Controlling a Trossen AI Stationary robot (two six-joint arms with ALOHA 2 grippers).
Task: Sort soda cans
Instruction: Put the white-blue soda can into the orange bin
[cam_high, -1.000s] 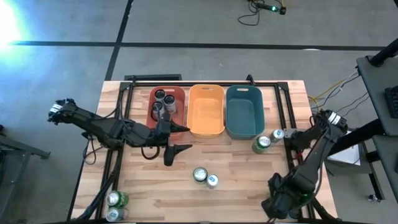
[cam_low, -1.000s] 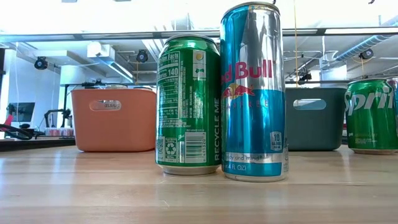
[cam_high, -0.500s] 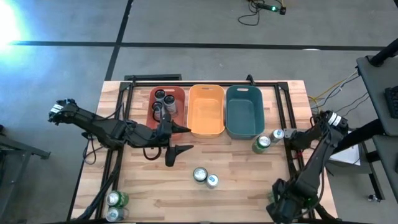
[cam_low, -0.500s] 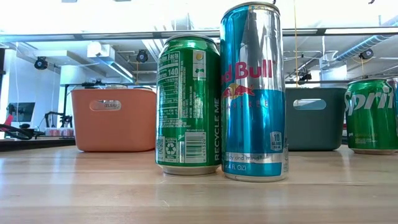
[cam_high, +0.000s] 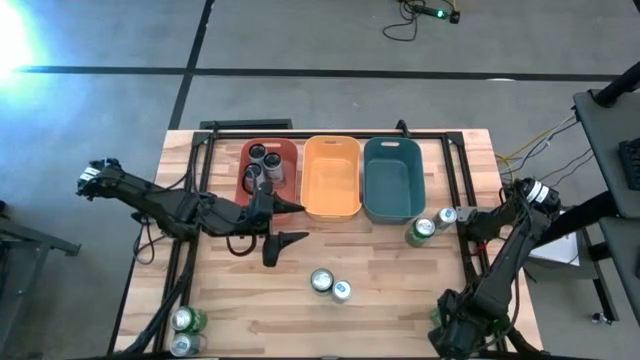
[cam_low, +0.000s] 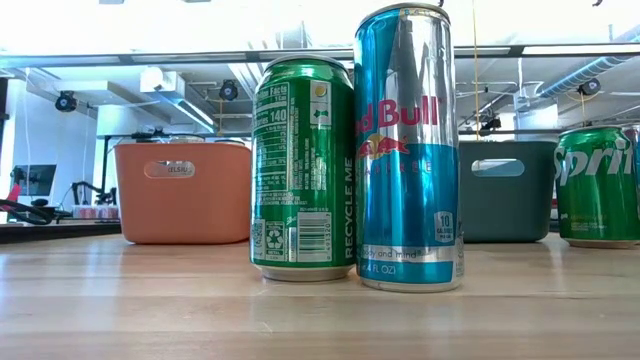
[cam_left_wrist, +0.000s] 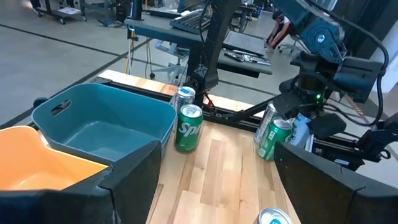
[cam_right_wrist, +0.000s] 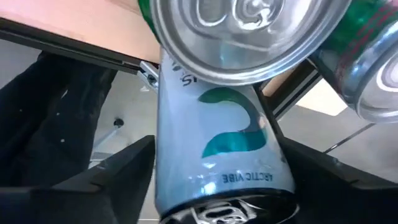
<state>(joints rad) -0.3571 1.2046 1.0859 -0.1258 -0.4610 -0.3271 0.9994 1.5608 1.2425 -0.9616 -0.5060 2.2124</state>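
My table (cam_high: 380, 300) has bare wood across its near middle, open for moving; metal rails run along its left and right edges. At the far side the red tub (cam_high: 283, 150), yellow tub (cam_high: 331, 176) and teal tub (cam_high: 393, 177) sit side by side, the red one holding black cans (cam_high: 265, 163). My left gripper (cam_high: 288, 222) hovers just in front of the red tub, fingers spread wide with nothing between them. My right gripper (cam_high: 478, 226) is at the right rail, its fingers either side of a pale can (cam_right_wrist: 221, 149); whether they press on it I cannot tell. A green can (cam_high: 420, 231) and a pale blue can (cam_high: 445, 215) stand near the teal tub. Two cans touch mid-table (cam_high: 331, 284), and two more (cam_high: 186, 331) stand at the near left corner. Only the low view shows the middle pair's sides: green (cam_low: 303, 166), blue (cam_low: 409, 148).
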